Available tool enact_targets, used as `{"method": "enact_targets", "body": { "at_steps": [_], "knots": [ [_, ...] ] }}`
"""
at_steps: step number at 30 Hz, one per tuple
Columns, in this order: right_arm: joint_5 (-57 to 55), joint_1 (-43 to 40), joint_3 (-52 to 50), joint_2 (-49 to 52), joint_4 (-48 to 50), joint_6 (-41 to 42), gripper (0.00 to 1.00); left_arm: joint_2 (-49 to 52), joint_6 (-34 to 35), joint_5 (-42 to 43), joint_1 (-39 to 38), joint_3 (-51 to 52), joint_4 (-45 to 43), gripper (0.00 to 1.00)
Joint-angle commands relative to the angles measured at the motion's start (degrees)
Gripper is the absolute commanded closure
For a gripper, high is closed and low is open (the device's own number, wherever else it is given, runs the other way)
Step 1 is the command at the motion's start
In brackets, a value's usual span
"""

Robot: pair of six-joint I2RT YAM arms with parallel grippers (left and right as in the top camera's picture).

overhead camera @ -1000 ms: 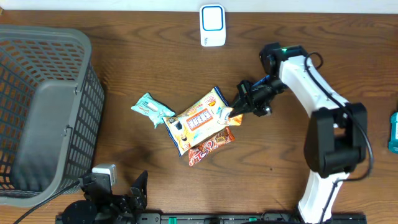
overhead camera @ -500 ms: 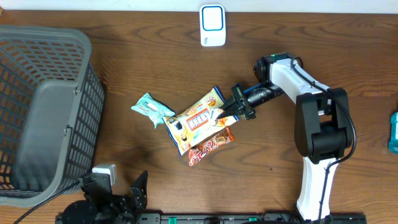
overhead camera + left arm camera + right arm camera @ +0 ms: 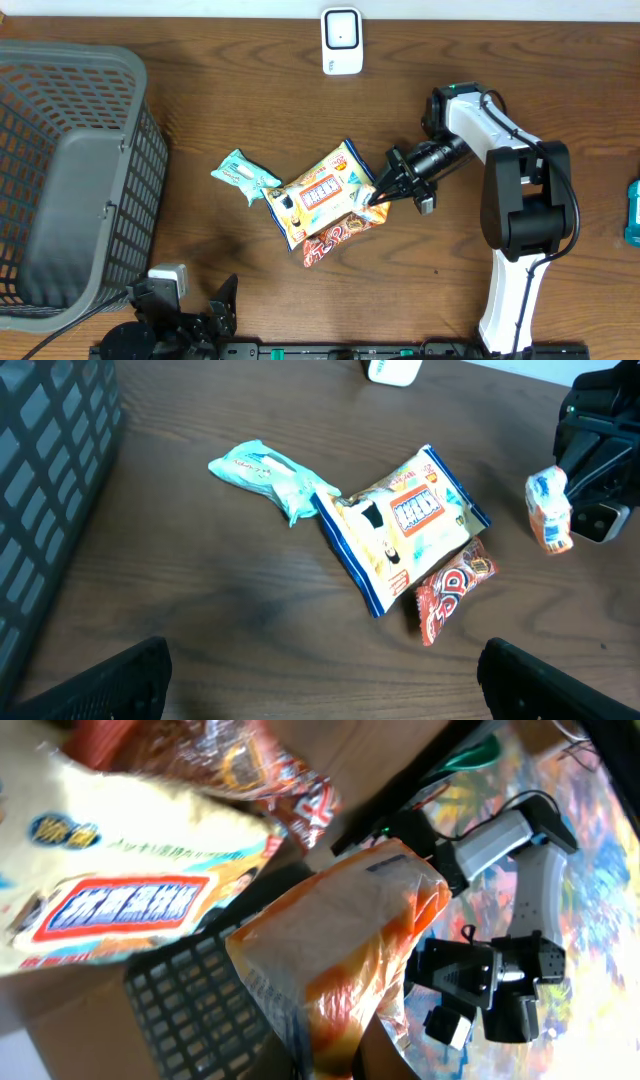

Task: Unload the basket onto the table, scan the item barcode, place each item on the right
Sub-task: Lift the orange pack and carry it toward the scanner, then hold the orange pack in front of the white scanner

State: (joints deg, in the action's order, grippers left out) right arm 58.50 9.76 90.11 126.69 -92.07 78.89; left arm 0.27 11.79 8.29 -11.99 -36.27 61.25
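overhead view: my right gripper (image 3: 392, 188) is clenched on the small orange packet (image 3: 373, 200), just beside the right edge of the yellow snack bag (image 3: 318, 190). bare wood lies between packet and white scanner (image 3: 341, 40). left gripper (image 3: 325, 655) stands released.

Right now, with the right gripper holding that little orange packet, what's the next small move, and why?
Probably turn the packet about where it is, barcode side facing the white scanner at the table's far edge. The jaws are shut on the orange packet, which in the left wrist view hangs apart from the pile of snack bags, and the scanner is some way off.
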Motion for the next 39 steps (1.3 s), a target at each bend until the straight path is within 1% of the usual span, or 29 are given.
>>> {"method": "enact_targets", "body": {
  "at_steps": [1,5,7,18,21,24,26,28,30,31,32,35,36,37,39],
  "knots": [
    [-1.8,-0.1,0.0,-0.4,-1.8,0.1,0.99,0.0,-0.1,0.3,0.2,-0.3,-0.1,0.02],
    [-4.6,-0.1,0.0,-0.3,-4.3,-0.4,0.99,0.0,-0.1,0.3,0.2,-0.3,-0.1,0.02],
    [-4.5,-0.1,0.0,-0.4,-5.4,-2.4,0.99,0.0,-0.1,0.3,0.2,-0.3,-0.1,0.02],
    [-3.3,0.0,0.0,-0.4,-5.5,-19.9,0.99,0.0,-0.1,0.3,0.2,-0.3,-0.1,0.02],
    [-0.7,0.3,0.0,-0.4,-5.5,-28.4,0.99,0.0,-0.1,0.3,0.2,-0.3,0.0,0.02],
    [2.1,0.8,0.0,-0.5,-5.5,-40.8,0.99,0.0,-0.1,0.3,0.2,-0.3,-0.1,0.02],
    [2.1,1.0,0.0,-0.5,-5.5,-47.1,0.98,0.0,-0.1,0.3,0.2,-0.3,0.0,0.02],
    [1.7,1.4,0.0,-0.7,-5.5,-55.3,0.99,0.0,-0.1,0.3,0.2,-0.3,-0.1,0.02],
    [0.6,1.9,0.0,-1.3,-5.5,-69.2,0.99,0.0,-0.1,0.3,0.2,-0.3,-0.1,0.02],
    [0.8,2.1,0.0,-1.7,-5.5,-72.7,0.98,0.0,-0.1,0.3,0.2,-0.3,-0.1,0.02],
    [0.9,2.3,0.0,-2.1,-5.5,-75.1,0.98,0.0,-0.1,0.3,0.2,-0.3,-0.1,0.02],
    [3.1,2.8,0.0,-3.1,-4.1,-78.4,0.99,0.0,-0.1,0.3,0.2,-0.3,-0.1,0.02],
    [5.7,2.8,0.0,-3.2,-0.9,-79.8,0.99,0.0,-0.1,0.3,0.2,-0.3,-0.1,0.02],
    [9.2,2.6,0.0,-3.3,4.4,-80.2,0.99,0.0,-0.1,0.3,0.2,-0.3,-0.1,0.02],
    [14.9,2.4,0.0,-3.3,14.5,-78.9,0.99,0.0,-0.1,0.3,0.2,-0.3,-0.1,0.02]
  ]
}}
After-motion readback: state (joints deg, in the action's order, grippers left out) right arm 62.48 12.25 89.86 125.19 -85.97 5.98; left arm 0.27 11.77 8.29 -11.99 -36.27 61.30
